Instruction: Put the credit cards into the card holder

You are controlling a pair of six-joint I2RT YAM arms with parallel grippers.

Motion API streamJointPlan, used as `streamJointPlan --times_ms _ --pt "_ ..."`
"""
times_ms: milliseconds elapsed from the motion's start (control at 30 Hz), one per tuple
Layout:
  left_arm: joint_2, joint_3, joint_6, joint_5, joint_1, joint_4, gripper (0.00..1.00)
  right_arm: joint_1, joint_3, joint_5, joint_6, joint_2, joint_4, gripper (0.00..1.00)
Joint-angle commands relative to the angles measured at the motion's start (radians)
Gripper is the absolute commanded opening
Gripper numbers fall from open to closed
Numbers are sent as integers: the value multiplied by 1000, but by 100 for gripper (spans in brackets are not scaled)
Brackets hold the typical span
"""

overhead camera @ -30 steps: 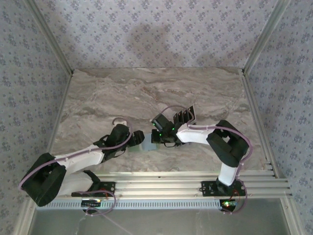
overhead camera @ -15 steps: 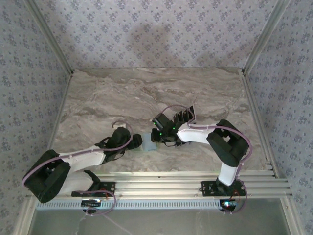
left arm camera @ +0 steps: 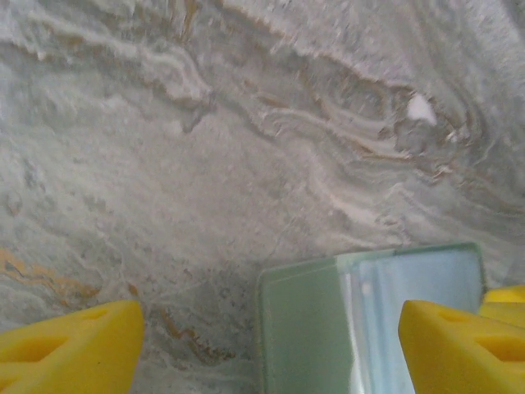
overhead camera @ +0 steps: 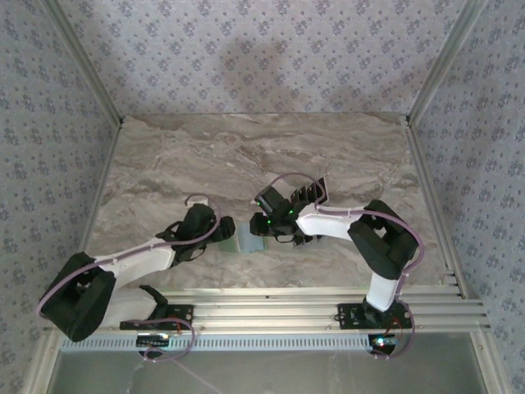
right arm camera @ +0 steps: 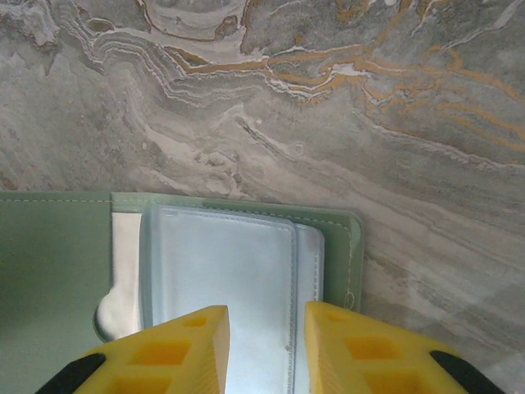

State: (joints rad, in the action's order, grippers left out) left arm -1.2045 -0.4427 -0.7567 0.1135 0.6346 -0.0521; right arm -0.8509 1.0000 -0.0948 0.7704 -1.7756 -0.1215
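The sage-green card holder (overhead camera: 248, 242) lies open on the marble table between my two grippers. In the right wrist view its clear plastic sleeves (right arm camera: 221, 263) face up inside the green cover. My right gripper (right arm camera: 267, 349) is just above those sleeves, its yellow fingers a narrow gap apart and holding nothing. In the left wrist view the card holder (left arm camera: 320, 320) lies between the wide-apart fingers of my open left gripper (left arm camera: 267, 349), nearer the right finger (left arm camera: 459, 345). The dark credit cards (overhead camera: 310, 194) lie fanned on the table behind the right arm.
The marble table (overhead camera: 180, 164) stretches bare to the far and left sides. Aluminium rails (overhead camera: 312, 308) run along the near edge by the arm bases. Patterned walls close in the back and sides.
The right gripper's fingers have parted over the holder's sleeves. The left gripper has shifted slightly to the left. The holder has barely moved.
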Motion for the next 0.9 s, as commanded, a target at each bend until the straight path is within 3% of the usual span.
streamJointPlan --times_ms 0,167,333,867 --pt "63 -62 64 4 -3 114 82 7 20 -9 -13 -7 -32 32" --pt "88 -108 63 54 17 311 80 9 20 -23 -17 -17 -25 32" --pt "80 -96 21 107 64 402 77 7 18 -36 -17 -27 -16 32" --pt "-61 -16 -4 131 80 282 63 3 12 -50 -22 -30 -14 31"
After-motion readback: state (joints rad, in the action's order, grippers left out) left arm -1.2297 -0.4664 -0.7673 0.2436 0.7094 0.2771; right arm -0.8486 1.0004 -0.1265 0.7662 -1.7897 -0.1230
